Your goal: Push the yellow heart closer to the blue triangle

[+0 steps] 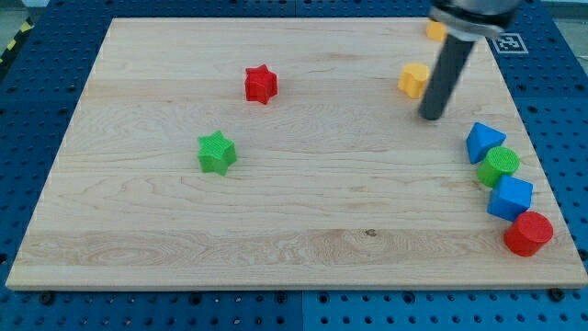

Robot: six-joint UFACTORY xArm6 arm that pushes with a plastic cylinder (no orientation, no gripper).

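Observation:
The blue triangle (483, 142) lies near the board's right edge. A yellow block (414, 80), its shape unclear, sits up and to the left of it, near the view's top right. A second yellow block (435, 29) shows at the top edge, partly hidden by the arm. My tip (430, 117) rests on the board just below and right of the nearer yellow block, between it and the blue triangle, not touching either.
A green round block (498, 165), a blue block (510, 198) and a red round block (528, 233) line up below the blue triangle along the right edge. A red star (261, 84) and a green star (217, 152) lie at the centre left. The wooden board (276, 239) sits on a blue pegboard.

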